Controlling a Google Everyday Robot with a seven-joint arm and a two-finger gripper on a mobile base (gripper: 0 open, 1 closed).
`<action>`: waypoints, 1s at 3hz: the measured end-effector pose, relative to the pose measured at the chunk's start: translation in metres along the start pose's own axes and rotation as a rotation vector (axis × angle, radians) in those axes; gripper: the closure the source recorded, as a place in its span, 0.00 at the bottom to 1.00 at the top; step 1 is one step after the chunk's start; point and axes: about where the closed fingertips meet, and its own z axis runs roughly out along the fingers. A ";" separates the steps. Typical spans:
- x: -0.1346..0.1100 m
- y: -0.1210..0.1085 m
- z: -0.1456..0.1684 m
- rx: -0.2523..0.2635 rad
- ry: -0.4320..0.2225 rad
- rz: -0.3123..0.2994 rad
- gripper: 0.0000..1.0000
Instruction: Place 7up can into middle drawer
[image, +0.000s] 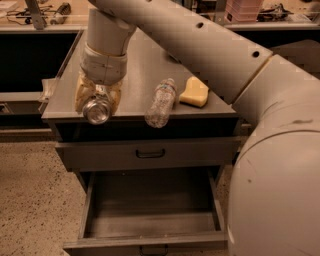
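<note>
My gripper (98, 102) hangs from the arm over the front left corner of the grey cabinet top (135, 65). It is shut on the 7up can (96, 111), held lying on its side with a silver end facing the camera; its patterned side is hidden by the fingers (81, 96). The can sits at the cabinet's front edge. The middle drawer (150, 225) is pulled open below, to the right of the can, and its inside shows bare grey metal.
A clear crinkled plastic bottle (161, 102) lies on the cabinet top right of the can, next to a yellow sponge (194, 92). A shut drawer front (150, 152) sits above the open one. My arm's bulk (275, 175) fills the right side. Speckled floor is at left.
</note>
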 end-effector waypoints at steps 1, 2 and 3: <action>-0.020 -0.030 0.023 -0.105 -0.036 -0.188 1.00; -0.055 -0.064 0.037 -0.260 0.014 -0.532 1.00; -0.062 -0.054 0.053 -0.356 0.012 -0.664 1.00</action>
